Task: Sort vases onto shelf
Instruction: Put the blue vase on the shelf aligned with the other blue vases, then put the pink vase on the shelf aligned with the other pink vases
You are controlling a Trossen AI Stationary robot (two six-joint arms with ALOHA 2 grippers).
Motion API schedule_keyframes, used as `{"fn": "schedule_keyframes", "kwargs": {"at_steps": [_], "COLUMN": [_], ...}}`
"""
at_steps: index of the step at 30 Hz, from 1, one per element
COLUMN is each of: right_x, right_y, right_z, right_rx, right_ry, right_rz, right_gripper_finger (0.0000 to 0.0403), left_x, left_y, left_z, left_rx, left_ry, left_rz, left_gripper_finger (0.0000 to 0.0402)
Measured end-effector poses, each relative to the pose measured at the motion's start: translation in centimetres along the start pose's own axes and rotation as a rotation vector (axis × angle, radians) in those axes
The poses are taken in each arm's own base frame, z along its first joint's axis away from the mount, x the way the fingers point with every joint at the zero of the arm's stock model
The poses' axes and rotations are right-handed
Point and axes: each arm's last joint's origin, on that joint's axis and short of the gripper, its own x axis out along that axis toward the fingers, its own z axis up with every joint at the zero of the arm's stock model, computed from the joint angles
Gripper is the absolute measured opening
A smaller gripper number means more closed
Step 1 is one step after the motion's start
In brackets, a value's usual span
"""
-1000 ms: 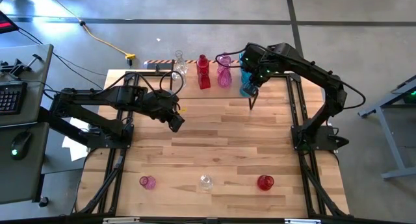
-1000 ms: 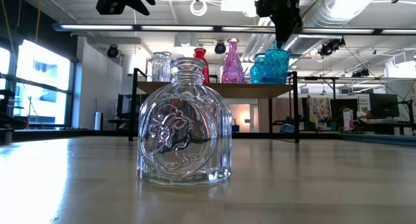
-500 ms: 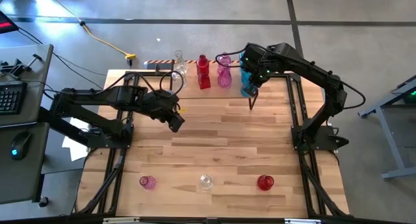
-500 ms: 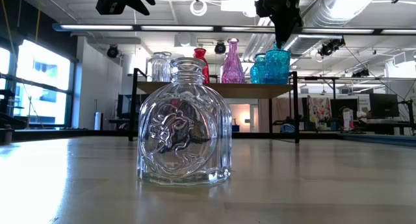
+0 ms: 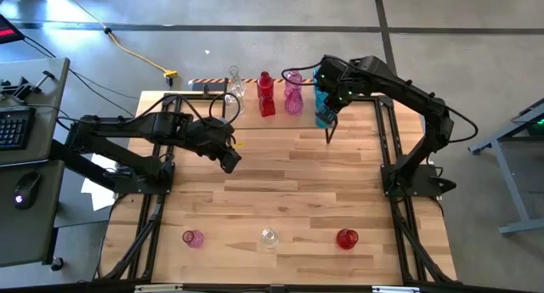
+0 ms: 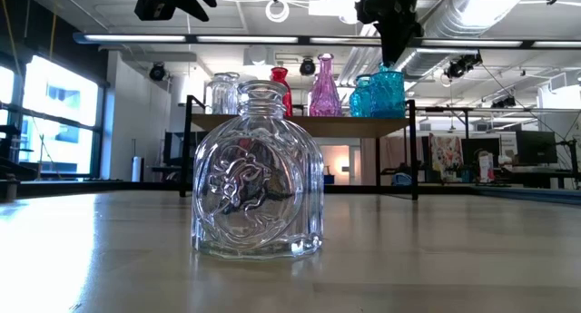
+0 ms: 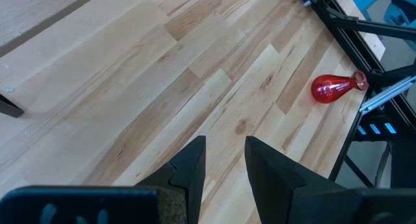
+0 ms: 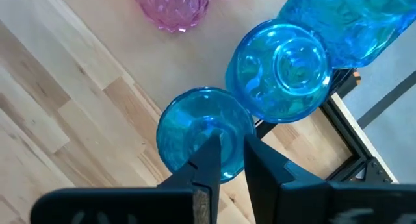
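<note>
Industrial lab: exposed ceiling ducts (image 6: 508, 14), concrete floor (image 5: 476, 38) (keyboard desk (image 5: 21, 115) beside rig).

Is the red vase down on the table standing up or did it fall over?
Standing up. In the left wrist view the red vase stands upright on the table, its neck pointing sideways only because of the slanted view.

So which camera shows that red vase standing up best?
The left wrist view: the red vase stands large and unblocked there. The high view shows it as a small red blob near the table's front edge. The low and right wrist views miss it.
</note>
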Motion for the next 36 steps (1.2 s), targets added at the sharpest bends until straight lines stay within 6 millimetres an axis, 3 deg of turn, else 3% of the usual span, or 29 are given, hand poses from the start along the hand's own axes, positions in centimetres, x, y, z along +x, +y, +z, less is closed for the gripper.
{"fn": "schedule_keyframes", "kwargs": {"at_steps": [12,26,36], "right_x": [-0.1,-2.8,-4.3], "right_y": [-0.1,-0.6,0.6], "right_z": [0.0,-1.2,-2.3], "right_rx": [-0.001,0.047,0.054], "right_ry": [-0.009,-0.112,-0.134], "right_rz": [-0.014,0.032,0.121], "right_gripper_finger": [0.0046,0.0046,0.0046], "left_x": [0.0,0.0,-0.2], "left_y": [0.0,-0.1,-1.6], "left_z": [0.0,-0.2,-1.8], "left_rx": [0.0,0.004,0.035], "left_ry": [0.0,0.024,0.08], "left_rz": [0.0,-0.023,-0.077], "left_gripper_finger": [0.0099,0.0099,0.0099]}}
